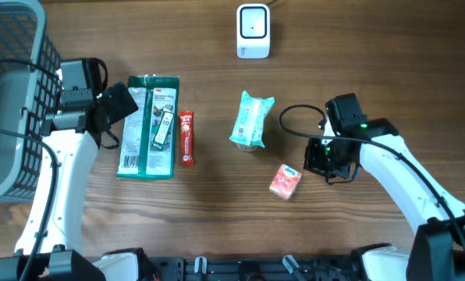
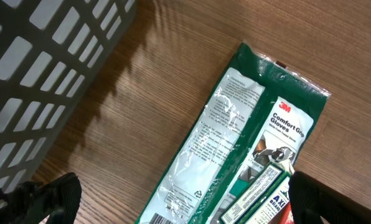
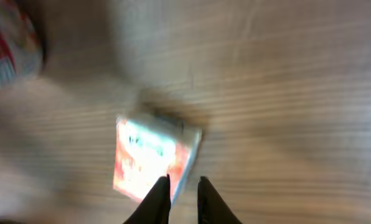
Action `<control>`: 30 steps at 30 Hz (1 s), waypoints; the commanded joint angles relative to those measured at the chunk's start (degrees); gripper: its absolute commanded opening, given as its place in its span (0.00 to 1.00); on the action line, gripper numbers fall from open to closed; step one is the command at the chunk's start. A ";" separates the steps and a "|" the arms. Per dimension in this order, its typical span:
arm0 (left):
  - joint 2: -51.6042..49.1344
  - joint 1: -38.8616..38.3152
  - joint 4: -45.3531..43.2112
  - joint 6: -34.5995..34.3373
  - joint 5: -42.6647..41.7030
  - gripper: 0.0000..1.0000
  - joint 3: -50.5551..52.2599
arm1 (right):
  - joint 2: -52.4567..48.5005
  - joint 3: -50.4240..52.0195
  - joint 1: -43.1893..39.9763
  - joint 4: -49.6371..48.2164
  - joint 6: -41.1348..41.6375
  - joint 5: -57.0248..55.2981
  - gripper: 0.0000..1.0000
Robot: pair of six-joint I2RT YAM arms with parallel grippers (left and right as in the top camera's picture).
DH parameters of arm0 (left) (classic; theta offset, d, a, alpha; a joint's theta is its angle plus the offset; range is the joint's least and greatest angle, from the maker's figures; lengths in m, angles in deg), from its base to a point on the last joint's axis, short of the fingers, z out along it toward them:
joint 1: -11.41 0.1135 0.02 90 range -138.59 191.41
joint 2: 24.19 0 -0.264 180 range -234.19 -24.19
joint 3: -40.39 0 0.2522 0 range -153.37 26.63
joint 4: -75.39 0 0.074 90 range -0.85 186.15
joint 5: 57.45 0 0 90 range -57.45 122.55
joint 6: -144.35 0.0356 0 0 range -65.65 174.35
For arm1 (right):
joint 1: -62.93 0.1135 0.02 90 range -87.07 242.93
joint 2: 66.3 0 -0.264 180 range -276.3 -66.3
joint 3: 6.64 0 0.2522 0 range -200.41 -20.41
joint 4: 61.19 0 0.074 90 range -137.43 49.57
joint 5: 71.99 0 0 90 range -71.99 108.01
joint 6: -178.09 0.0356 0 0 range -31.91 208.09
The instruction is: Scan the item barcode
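A white scanner [image 1: 253,30] stands at the back of the table. On the wood just left of my right gripper [image 1: 324,156] lies a small red and white packet [image 1: 285,181]. In the blurred right wrist view, that packet [image 3: 149,158] sits flat below the right gripper [image 3: 184,186]. Its fingers stand a narrow gap apart with only table between them. My left gripper [image 1: 119,105] hovers wide open over the top of a green glove pack [image 1: 148,125]. In the left wrist view, the glove pack [image 2: 235,143] spans the gap of the left gripper [image 2: 185,205], untouched.
A thin red bar [image 1: 186,137] lies right of the glove pack. A teal packet [image 1: 253,119] sits mid-table. A grey plastic basket [image 1: 14,117] fills the far left, close to the left arm. A black cable loops beside the right wrist.
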 commanded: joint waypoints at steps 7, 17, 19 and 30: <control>0.31 0.22 0.00 -0.52 -0.09 1.00 -0.17 | 0.79 4.59 3.37 -1.73 4.96 5.55 0.20; 0.31 0.22 0.00 -0.52 -0.09 1.00 -0.17 | 0.79 8.66 5.62 -6.58 8.70 5.31 0.20; 0.31 0.22 0.00 -0.52 -0.09 1.00 -0.17 | 0.79 9.14 6.03 -7.96 9.33 5.31 0.20; 0.31 0.22 0.00 -0.52 -0.09 1.00 -0.17 | 0.79 10.14 6.69 -10.03 12.15 0.81 0.21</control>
